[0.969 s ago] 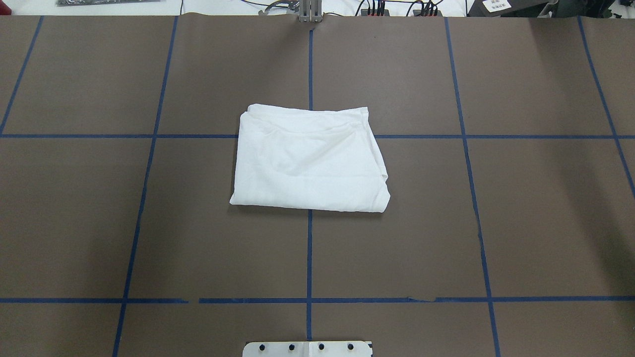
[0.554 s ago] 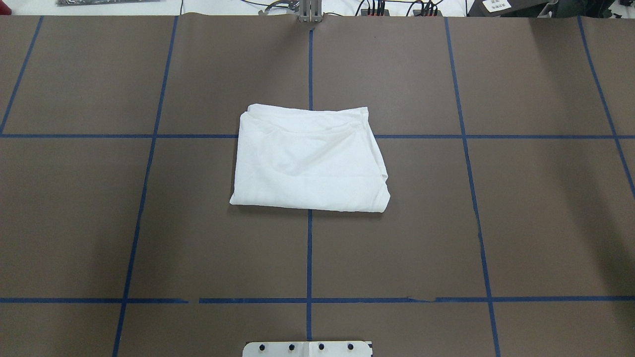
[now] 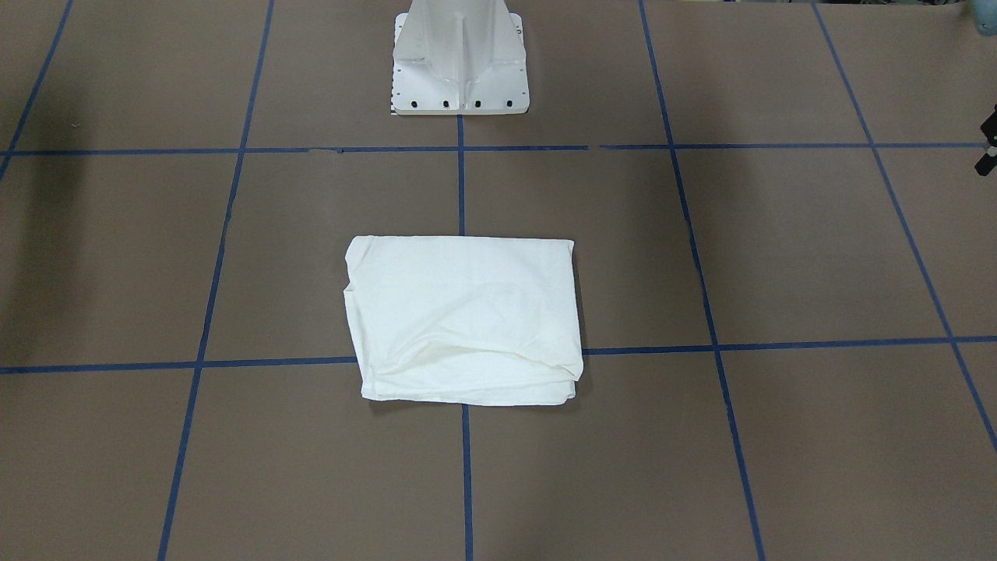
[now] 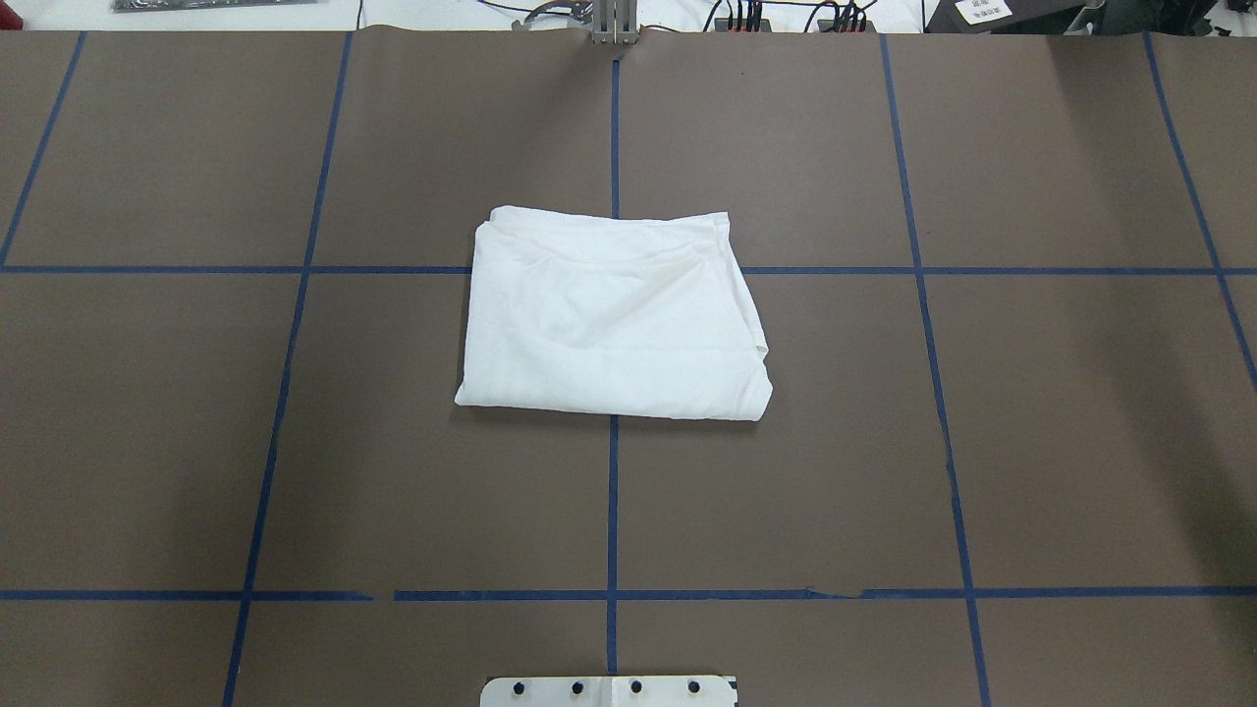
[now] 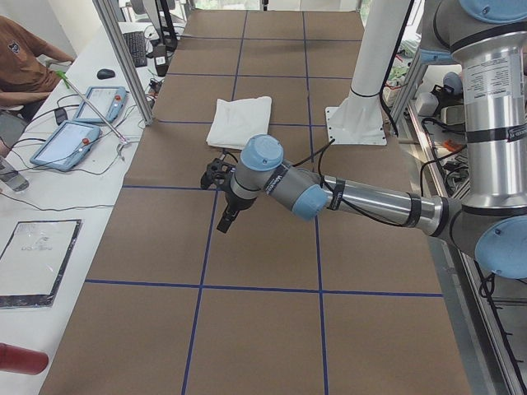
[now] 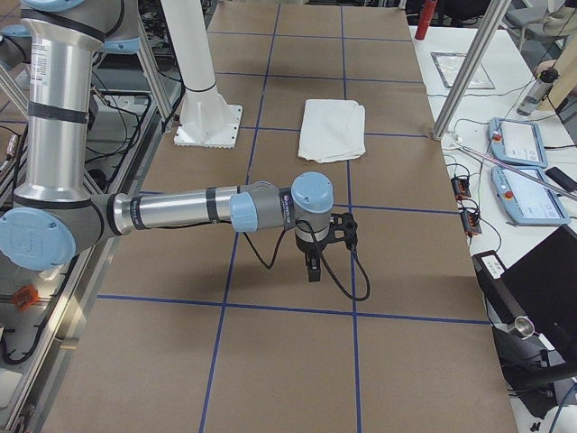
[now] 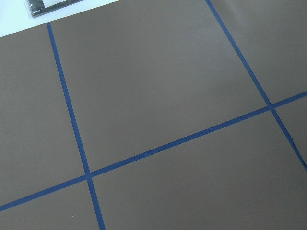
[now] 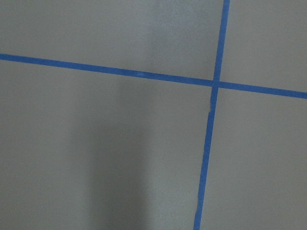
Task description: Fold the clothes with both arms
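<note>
The clothes, one white shirt point(image 4: 614, 314) folded into a compact rectangle, lie flat at the middle of the brown table, also seen in the front view point(image 3: 463, 319). Neither arm touches them. In the exterior left view my left gripper point(image 5: 226, 220) hangs well above bare table, well short of the shirt point(image 5: 239, 121). The exterior right view has my right gripper point(image 6: 312, 269) pointing down over bare table, likewise away from the shirt point(image 6: 334, 129). I cannot tell whether either gripper is open or shut. Both wrist views hold brown table and blue tape, the left one also a corner of the white desk.
Blue tape lines point(image 4: 613, 491) divide the table into squares. The white pedestal base point(image 3: 459, 58) stands at the robot's side. Beyond the table's far edge are an aluminium post point(image 5: 123, 58), teach pendants point(image 5: 82, 123) and a seated person point(image 5: 25, 58).
</note>
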`<state>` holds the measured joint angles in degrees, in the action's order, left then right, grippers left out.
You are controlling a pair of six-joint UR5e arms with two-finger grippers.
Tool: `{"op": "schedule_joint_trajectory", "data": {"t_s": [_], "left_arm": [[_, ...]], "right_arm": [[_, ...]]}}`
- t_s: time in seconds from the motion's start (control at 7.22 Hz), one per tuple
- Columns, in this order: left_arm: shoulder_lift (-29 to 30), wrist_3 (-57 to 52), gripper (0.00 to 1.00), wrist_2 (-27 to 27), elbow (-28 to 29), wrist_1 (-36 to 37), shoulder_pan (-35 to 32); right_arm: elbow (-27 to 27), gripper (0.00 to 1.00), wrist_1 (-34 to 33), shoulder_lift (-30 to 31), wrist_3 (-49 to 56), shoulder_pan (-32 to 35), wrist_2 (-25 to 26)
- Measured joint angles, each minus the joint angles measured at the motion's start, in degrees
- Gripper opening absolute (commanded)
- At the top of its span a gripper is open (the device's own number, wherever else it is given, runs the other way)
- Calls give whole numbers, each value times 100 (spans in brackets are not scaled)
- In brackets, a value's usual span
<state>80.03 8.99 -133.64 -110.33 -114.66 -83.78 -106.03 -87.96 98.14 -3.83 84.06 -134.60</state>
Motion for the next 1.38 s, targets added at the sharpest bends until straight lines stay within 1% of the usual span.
{"op": "schedule_joint_trajectory", "data": {"t_s": [0.28, 0.69, 1.38], "left_arm": [[17, -2, 99, 2, -12, -3, 0], [60, 1, 99, 4, -23, -4, 2], [-163, 9, 99, -1, -288, 13, -26]], "right_arm": [[1, 100, 1, -41, 1, -47, 67], [-21, 100, 45, -112, -5, -181, 365], [-103, 100, 62, -89, -3, -179, 402]]}}
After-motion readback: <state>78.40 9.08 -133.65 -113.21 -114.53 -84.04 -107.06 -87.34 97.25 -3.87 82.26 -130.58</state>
